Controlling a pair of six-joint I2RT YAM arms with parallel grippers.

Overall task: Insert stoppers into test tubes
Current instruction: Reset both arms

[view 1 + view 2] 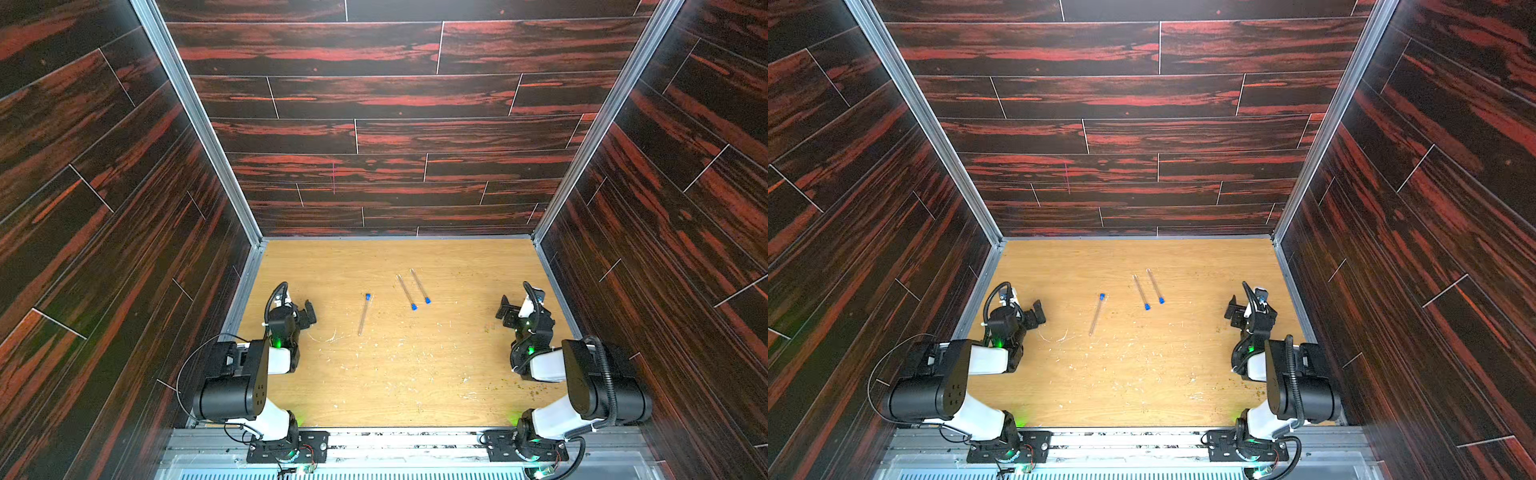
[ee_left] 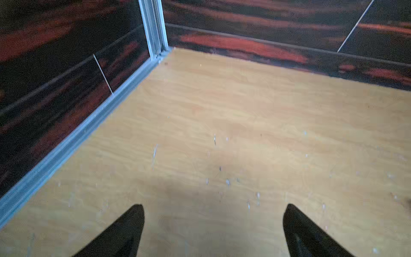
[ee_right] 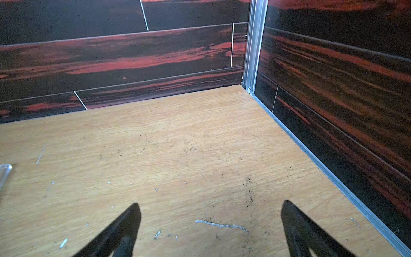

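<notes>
Lying on the bench (image 1: 457,266), test tubes (image 1: 364,318) are capped by stoppers (image 1: 368,296). Left hand (image 2: 214,208) and right hand (image 3: 211,204) are held released.

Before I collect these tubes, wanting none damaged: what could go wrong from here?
The lone thin clear test tube lies loose on the flat light wooden table and could roll if nudged.
The other two tubes lie close side by side, so grabbing one may knock its neighbour.
How deep each small bright blue stopper sits cannot be judged; one might slip out.

Three flat tubes (image 1: 364,316) (blue stoppers (image 1: 368,296) in)
</notes>
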